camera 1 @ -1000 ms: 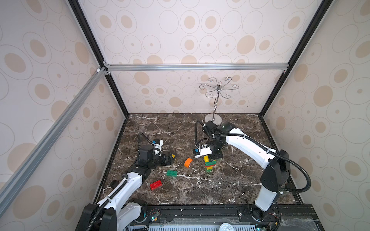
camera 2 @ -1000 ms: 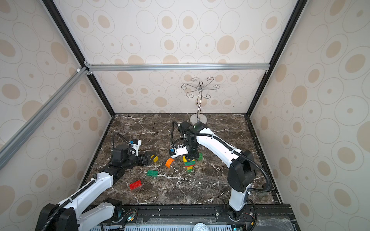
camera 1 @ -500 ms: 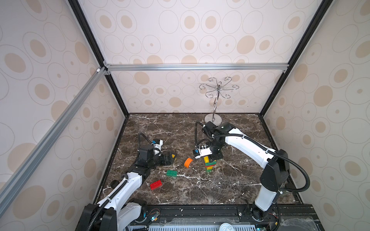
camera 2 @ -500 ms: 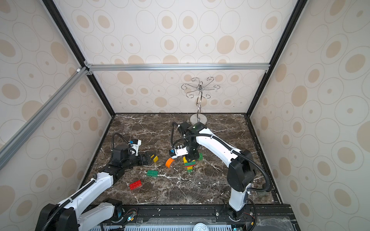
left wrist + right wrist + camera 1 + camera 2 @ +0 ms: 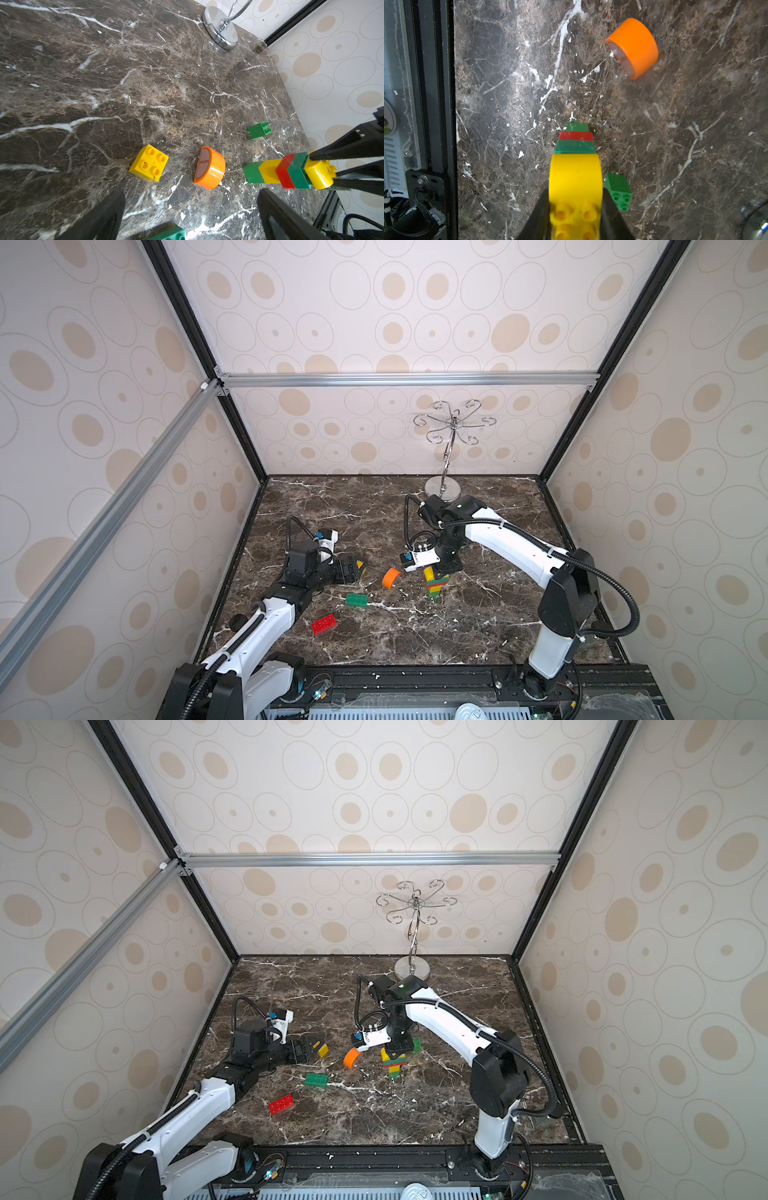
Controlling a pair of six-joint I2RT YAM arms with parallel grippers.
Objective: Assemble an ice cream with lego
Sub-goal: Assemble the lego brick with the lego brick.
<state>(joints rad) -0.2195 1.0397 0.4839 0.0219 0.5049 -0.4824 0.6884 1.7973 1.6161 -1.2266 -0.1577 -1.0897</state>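
Top views, both: left gripper (image 5: 351, 568) sits low over the marble table (image 5: 365, 510), jaws wide apart, holding nothing. The yellow square brick (image 5: 148, 163) is just beside it. Red oblong brick (image 5: 324, 624) and green oblong brick (image 5: 356, 600) lie loose on the near side. Orange dome (image 5: 391, 578) lies on its side mid-table, flat face with two brown panels showing. Right of it the stack (image 5: 434, 587) stands upright: green, yellow, red, green, with the yellow dome (image 5: 576, 176) on top. Right gripper (image 5: 576, 194) is clamped on that dome from above. Small green brick (image 5: 618, 192) sits just beside the stack, far right of it. Judgement: first scoop being seated; whether it is pressed fully home I cannot tell. Next move calls for letting go without tipping the stack, then turning the orange dome hollow side down and setting it on the yellow one
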